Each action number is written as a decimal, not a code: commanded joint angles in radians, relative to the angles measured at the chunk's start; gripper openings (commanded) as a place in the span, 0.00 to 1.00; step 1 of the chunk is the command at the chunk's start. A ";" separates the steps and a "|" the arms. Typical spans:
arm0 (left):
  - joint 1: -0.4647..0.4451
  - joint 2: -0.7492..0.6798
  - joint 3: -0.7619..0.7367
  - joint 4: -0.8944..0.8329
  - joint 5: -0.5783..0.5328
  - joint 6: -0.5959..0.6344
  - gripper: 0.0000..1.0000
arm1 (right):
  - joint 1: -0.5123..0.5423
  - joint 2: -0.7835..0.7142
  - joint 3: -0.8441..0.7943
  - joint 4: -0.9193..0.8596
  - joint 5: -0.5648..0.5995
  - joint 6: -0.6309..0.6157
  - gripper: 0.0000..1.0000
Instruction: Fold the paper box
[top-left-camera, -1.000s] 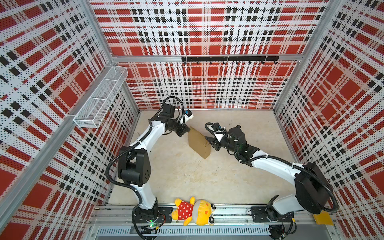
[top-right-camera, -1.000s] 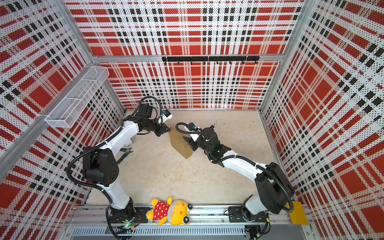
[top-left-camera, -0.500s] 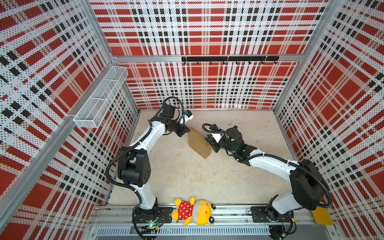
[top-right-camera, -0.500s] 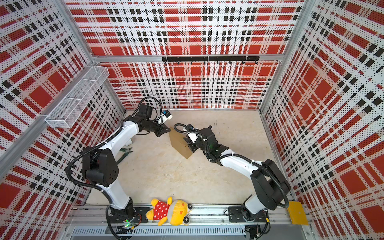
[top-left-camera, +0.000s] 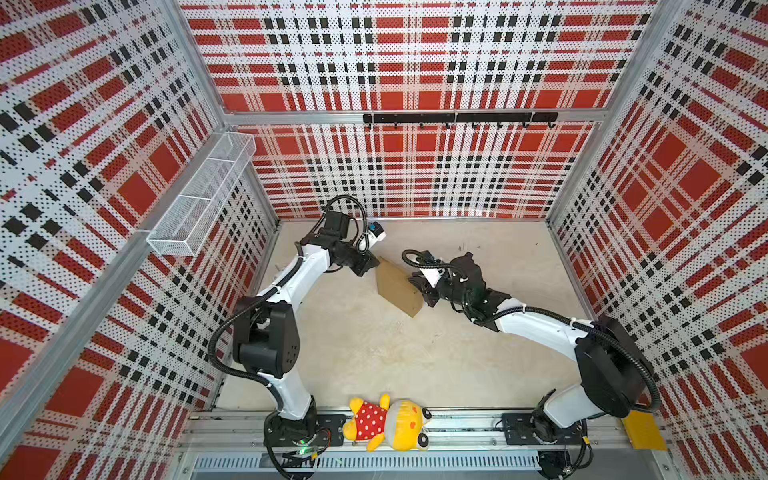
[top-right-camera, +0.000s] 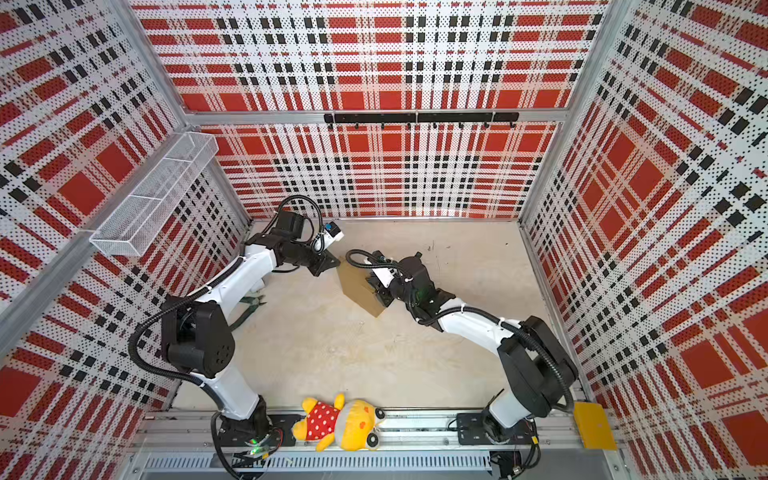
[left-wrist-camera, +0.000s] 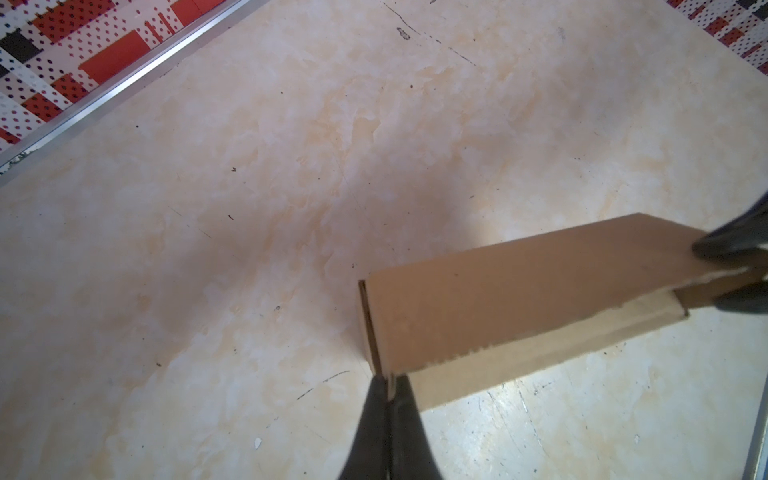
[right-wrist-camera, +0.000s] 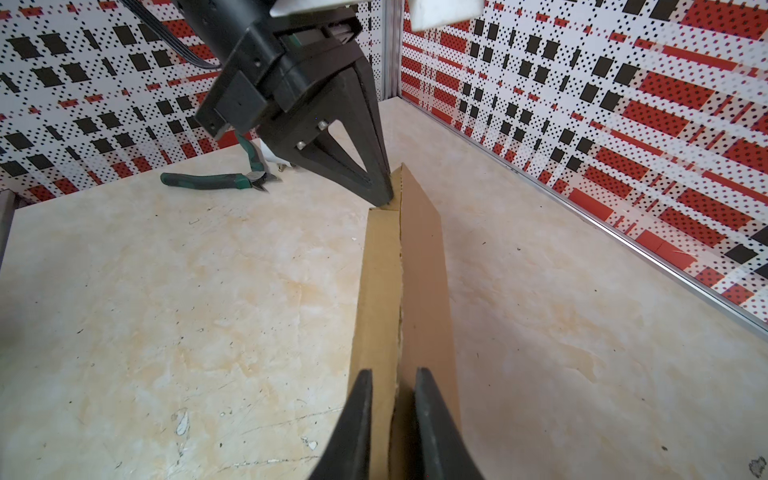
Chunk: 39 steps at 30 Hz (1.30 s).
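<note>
Over the pale marbled worktop (top-left-camera: 374, 353), in both top views, the left arm (top-left-camera: 299, 274) bends at the elbow and reaches inward from beside the left wall. The right arm (top-left-camera: 536, 328) stretches low and long from its base toward the middle. Their wrists face each other across the paper box (top-left-camera: 397, 286). The brown box, folded into a long flat sleeve, sits over the far middle of the worktop and spans the gap between the arms, one end at each. Whether its lower edge touches the surface cannot be told. A yellow plush toy (top-left-camera: 386, 422) in a red spotted top lies on the front rail (top-left-camera: 457, 419) between the arm bases. The left pincer (left-wrist-camera: 390, 382) is clamped tight on a thin corner edge of the box; only the left wrist view shows this pinch close up, along with the dark seam at that end. The right pincer (right-wrist-camera: 392, 378) stands narrow, one finger on either side of the opposite end, gripping the cardboard. Green-handled pliers (right-wrist-camera: 216, 180) lie on the worktop behind the left pincer, well apart from the box, plain in the right wrist view but outside the left wrist view's frame
</note>
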<state>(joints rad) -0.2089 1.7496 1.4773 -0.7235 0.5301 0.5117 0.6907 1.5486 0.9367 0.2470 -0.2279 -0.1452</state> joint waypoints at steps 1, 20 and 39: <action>-0.001 -0.044 -0.031 -0.045 -0.004 -0.016 0.08 | 0.002 0.027 0.017 0.006 -0.008 -0.019 0.20; 0.038 -0.142 0.017 -0.044 0.049 -0.095 0.35 | 0.003 0.065 0.038 0.004 -0.008 -0.032 0.19; 0.003 0.037 0.116 -0.060 -0.027 -0.158 0.36 | 0.004 0.058 0.028 0.009 -0.010 -0.042 0.20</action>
<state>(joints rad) -0.2043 1.7901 1.5948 -0.7757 0.5278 0.3595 0.6907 1.5917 0.9630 0.2661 -0.2386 -0.1669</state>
